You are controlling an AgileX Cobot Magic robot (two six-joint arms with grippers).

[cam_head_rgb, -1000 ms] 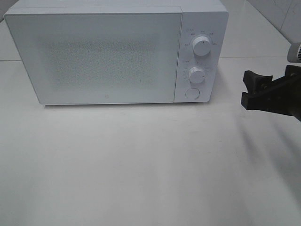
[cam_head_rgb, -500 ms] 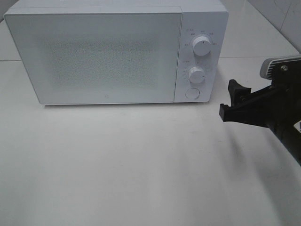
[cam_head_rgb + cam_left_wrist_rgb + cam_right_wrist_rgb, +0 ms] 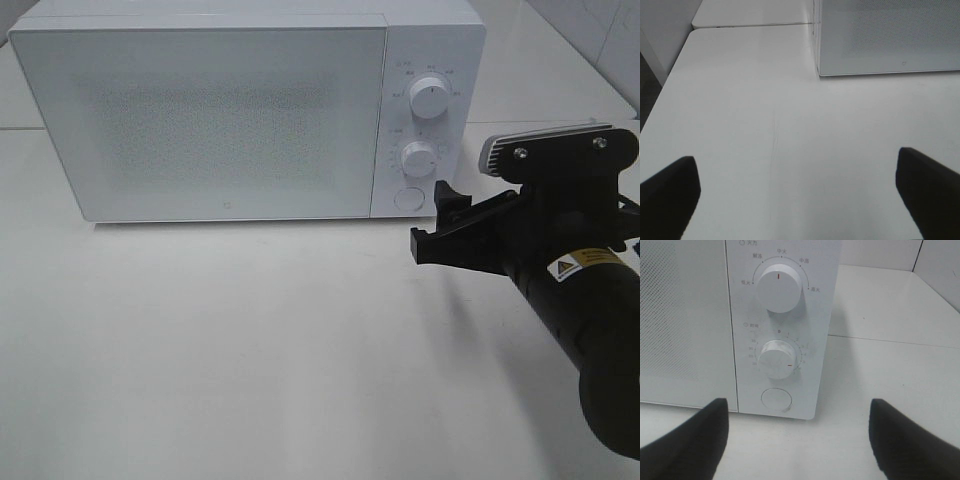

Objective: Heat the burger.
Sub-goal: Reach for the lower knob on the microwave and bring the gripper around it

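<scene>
On the white table (image 3: 250,350) in front of me stands a white microwave (image 3: 200,30) with its door (image 3: 200,120) closed. The burger is in none of the views. The door window is only a fine dotted mesh and shows nothing behind it, so I cannot tell if the burger is inside.

The right gripper (image 3: 437,222) hovers just in front of the control panel, jaws spread wide and holding nothing. The panel lies straight ahead of it, near but not touching. From its own camera the round button (image 3: 776,400) at the foot of the panel sits between the two fingers, with the lower knob (image 3: 776,359) and the upper knob (image 3: 781,289) beyond it. The left gripper (image 3: 795,160) is also wide open and empty, over bare table near the far end of the microwave, well apart from the controls. So the right arm is clearly the nearer one, and I judge the coming move belongs to it.

The writing is Chinese: "火力" heads the upper dial, whose red mark points to "中火". The lower dial has a zero, and its red mark sits off it. A yellow warning label (image 3: 585,263) is on the right arm and a tiny logo (image 3: 222,211) on the door; both are too small to read.
</scene>
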